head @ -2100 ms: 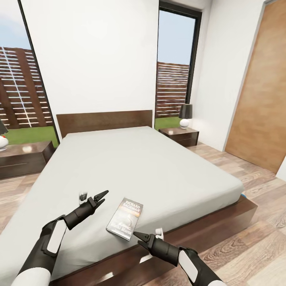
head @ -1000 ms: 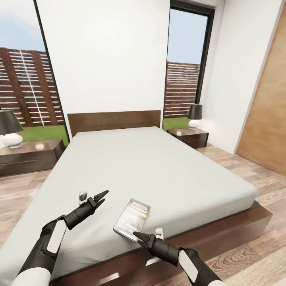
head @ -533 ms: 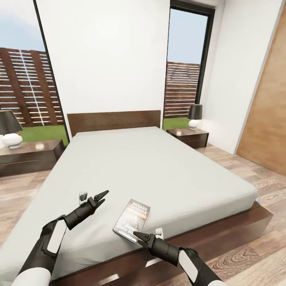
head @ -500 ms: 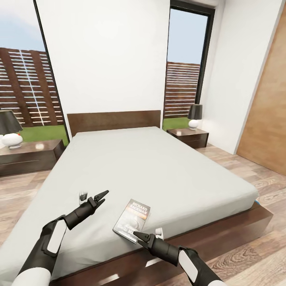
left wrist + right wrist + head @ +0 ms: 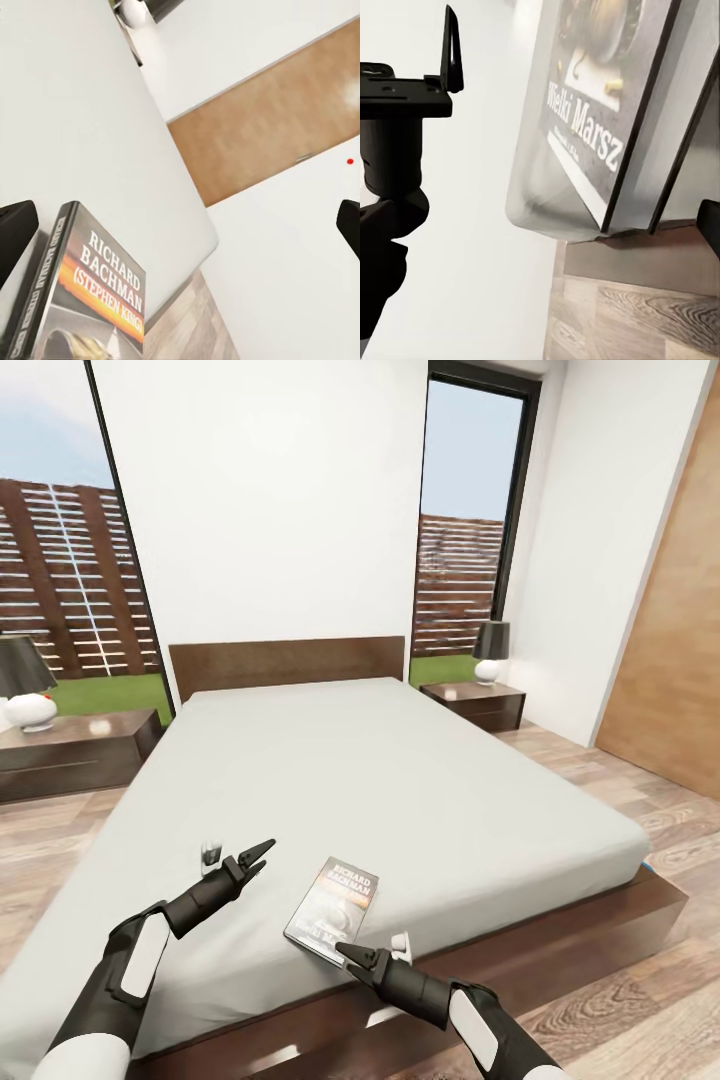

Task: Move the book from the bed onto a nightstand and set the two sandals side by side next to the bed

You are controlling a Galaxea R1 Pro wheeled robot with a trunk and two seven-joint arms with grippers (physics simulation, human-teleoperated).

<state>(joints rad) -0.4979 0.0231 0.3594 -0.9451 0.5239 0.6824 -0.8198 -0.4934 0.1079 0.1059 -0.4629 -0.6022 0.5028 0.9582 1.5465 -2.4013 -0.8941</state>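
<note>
Jaws of both grippers stand spread: left gripper [image 5: 252, 857] hovers over the bed [image 5: 400, 780], right gripper [image 5: 350, 954] just beside the book [image 5: 333, 910] lying there.

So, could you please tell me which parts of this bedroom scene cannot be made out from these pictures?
- The bright blue sandals: in the head view only a blue sliver shows past the pale-grey bed, hidden by its corner.
- The thick grey hardcover book: its lower cover is cut off by the left wrist view's edge.
- The left dark-brown nightstand: cut off by the head view's edge.
- The right gripper: its jaw gap is too small to judge there.
</note>
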